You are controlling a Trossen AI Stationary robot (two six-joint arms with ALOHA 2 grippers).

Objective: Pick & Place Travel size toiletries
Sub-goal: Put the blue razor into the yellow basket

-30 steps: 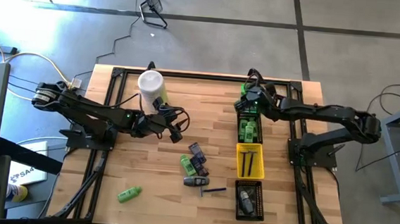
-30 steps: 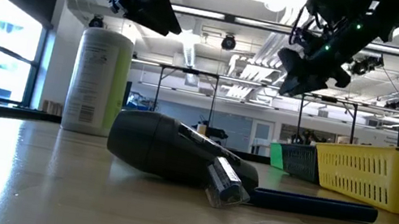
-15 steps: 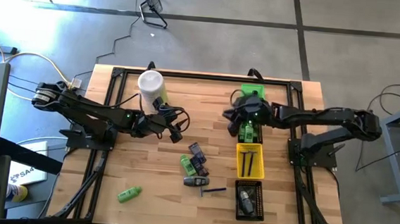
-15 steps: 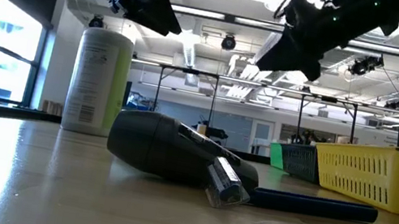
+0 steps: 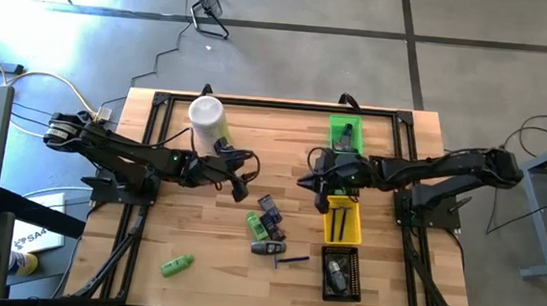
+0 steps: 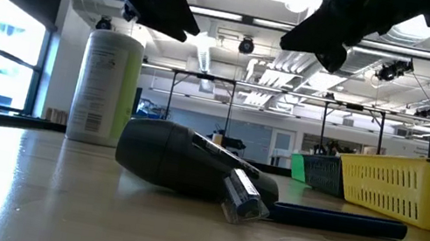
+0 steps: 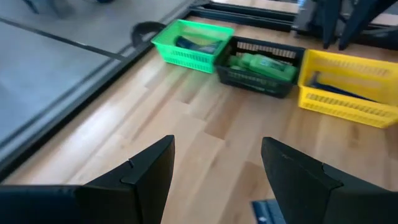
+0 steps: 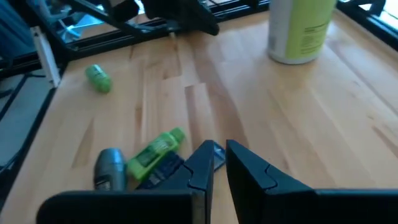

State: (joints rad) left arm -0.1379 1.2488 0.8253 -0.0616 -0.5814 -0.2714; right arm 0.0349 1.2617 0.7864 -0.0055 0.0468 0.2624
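While aloft, right gripper (image 5: 303, 179) near, not touching, toiletries (image 5: 268, 228).

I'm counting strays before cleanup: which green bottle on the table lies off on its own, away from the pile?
The green bottle near the table's front left corner. The other green bottle lies in the central cluster, touching the dark tubes.

Pale wood table (image 5: 218, 255), perforated plastic bins (image 5: 342, 219)

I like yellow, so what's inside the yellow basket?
In the yellow basket lie thin dark sticks. The right arm hangs over its far end, so whatever is under there stays hidden.
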